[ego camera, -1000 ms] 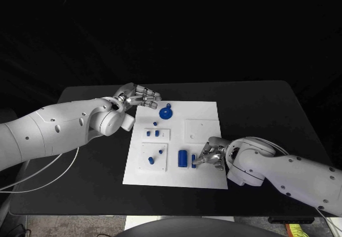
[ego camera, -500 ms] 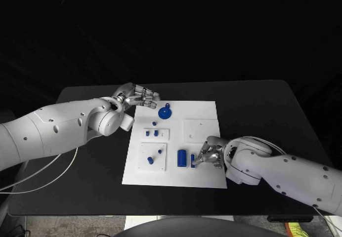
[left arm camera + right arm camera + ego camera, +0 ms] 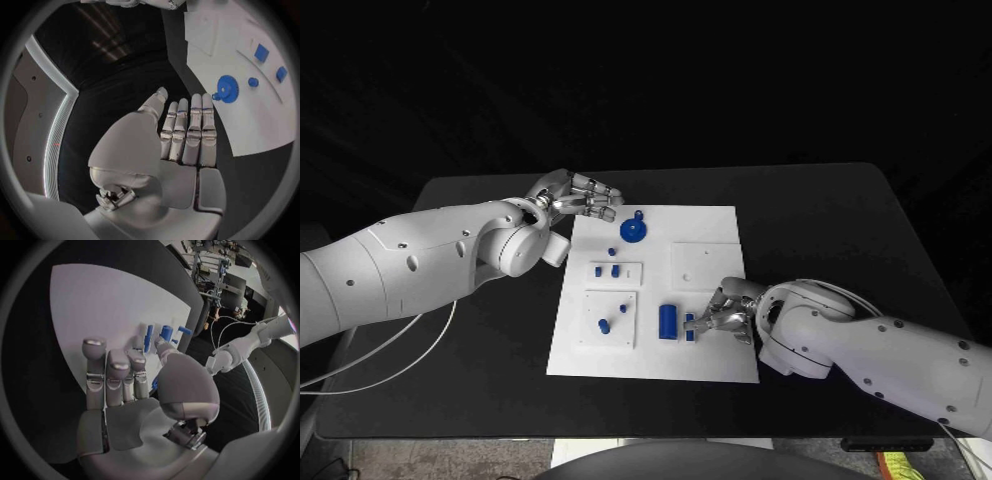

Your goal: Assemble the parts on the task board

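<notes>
We saw the right hand (image 3: 720, 318) lowered over the task board (image 3: 711, 225), fingertips beside a small blue peg (image 3: 689, 324), apparently to grasp it; its grip we could not tell. The left hand (image 3: 574, 197) hovered spread and empty near the blue gear (image 3: 635, 231).

The black table (image 3: 848, 210) stands before a dark backdrop, its top matte and bare round the edges. A thin white cable (image 3: 387, 355) loops over its left front corner and hangs past the edge. At the lower right, just past the table's front corner, lies a small yellow-green object (image 3: 894, 465); what it is cannot be told. Cluttered lab equipment (image 3: 215, 270) with cables stands beyond the table's near side.
</notes>
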Controlling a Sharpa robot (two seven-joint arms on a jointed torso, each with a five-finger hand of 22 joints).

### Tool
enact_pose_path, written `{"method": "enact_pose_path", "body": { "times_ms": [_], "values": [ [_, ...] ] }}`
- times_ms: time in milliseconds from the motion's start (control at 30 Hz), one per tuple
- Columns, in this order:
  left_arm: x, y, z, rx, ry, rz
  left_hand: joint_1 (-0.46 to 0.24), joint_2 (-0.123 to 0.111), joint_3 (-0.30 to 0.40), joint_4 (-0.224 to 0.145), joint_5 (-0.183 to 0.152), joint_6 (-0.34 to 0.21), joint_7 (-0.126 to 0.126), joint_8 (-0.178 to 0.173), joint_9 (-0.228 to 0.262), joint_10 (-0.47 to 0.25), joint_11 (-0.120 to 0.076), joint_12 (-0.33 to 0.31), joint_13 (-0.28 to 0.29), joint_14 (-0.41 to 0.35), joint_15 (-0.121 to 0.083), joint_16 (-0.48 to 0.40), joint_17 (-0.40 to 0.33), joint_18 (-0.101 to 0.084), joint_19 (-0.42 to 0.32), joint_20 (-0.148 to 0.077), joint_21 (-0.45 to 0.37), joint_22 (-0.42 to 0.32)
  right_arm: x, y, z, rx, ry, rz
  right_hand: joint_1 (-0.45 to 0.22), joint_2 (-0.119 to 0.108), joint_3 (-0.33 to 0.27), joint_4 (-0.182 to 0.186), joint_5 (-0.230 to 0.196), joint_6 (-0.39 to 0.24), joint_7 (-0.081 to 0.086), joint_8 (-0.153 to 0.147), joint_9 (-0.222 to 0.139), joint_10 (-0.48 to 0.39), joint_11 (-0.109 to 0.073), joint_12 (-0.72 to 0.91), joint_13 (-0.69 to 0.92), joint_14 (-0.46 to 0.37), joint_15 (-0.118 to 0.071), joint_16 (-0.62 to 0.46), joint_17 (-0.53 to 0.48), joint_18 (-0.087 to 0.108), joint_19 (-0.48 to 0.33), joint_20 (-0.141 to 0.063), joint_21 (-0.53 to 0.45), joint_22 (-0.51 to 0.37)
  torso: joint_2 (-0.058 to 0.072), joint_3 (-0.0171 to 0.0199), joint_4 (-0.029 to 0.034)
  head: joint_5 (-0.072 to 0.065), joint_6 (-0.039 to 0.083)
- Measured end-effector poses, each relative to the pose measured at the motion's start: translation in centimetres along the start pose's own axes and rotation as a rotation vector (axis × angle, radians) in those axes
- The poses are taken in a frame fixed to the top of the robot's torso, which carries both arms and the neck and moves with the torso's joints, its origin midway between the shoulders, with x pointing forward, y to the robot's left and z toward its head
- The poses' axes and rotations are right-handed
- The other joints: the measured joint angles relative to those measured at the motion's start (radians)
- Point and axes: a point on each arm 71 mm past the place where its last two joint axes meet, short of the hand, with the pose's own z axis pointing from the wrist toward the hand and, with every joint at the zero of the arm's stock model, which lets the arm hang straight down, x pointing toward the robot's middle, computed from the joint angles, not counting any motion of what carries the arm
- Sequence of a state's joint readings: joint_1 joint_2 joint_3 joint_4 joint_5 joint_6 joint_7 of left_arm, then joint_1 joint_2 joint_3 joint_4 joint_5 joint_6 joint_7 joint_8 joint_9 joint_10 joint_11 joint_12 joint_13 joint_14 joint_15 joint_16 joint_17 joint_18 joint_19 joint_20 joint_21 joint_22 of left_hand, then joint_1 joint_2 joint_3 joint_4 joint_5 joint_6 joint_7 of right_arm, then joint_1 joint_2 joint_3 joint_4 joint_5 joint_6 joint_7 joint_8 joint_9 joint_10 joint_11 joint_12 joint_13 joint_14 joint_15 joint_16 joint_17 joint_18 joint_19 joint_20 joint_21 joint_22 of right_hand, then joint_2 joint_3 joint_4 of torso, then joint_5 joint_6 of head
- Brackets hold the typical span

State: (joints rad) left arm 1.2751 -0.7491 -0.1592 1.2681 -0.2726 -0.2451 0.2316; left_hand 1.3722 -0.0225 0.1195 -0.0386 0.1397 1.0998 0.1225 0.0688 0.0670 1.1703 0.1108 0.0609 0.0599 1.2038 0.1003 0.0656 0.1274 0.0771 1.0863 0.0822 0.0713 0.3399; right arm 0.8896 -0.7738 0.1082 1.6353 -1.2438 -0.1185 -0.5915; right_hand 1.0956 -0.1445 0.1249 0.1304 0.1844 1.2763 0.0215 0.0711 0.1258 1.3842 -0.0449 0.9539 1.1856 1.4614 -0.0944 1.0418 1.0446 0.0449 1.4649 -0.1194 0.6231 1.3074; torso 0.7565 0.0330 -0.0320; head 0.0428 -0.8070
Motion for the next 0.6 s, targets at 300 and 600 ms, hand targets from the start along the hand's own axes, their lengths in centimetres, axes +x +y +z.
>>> {"method": "enact_pose_path", "body": {
  "times_ms": [300,600],
  "values": [
    [-0.2,0.1,0.0,-0.002,-0.007,0.001,0.000,0.000,-0.003,0.003,0.000,0.000,0.000,0.000,0.000,0.000,0.000,0.000,0.000,0.000,0.000,0.000,0.001,0.000,0.000,0.000,0.000,-0.004,-2.2,-1.5,-0.3,-0.047,-0.012,0.158,0.025,0.075,-0.286,0.005,0.099,-0.134,0.048,-0.010,0.003,-0.116,0.021,-0.206,-0.202,-0.047,0.013,-0.199,-0.118,0.016,0.002,0.013,-0.389,-0.073,-0.002,-0.0012,-0.0027,-0.002,0.016],
    [-0.7,0.1,0.0,0.003,-0.040,-0.009,0.000,0.000,-0.003,0.003,0.000,0.000,0.000,0.000,0.000,0.000,0.000,0.000,0.000,0.000,0.000,0.000,0.002,0.000,0.004,-0.004,0.000,-0.005,-8.0,-2.8,0.9,-0.186,-0.140,0.402,0.059,0.169,-0.342,-0.116,0.129,-0.136,0.050,-0.010,0.000,-0.174,0.037,-0.278,-0.389,-0.103,0.031,-0.335,-0.239,0.016,-0.012,0.036,-0.550,-0.265,-0.012,-0.0059,-0.0111,-0.012,0.067]
  ]
}}
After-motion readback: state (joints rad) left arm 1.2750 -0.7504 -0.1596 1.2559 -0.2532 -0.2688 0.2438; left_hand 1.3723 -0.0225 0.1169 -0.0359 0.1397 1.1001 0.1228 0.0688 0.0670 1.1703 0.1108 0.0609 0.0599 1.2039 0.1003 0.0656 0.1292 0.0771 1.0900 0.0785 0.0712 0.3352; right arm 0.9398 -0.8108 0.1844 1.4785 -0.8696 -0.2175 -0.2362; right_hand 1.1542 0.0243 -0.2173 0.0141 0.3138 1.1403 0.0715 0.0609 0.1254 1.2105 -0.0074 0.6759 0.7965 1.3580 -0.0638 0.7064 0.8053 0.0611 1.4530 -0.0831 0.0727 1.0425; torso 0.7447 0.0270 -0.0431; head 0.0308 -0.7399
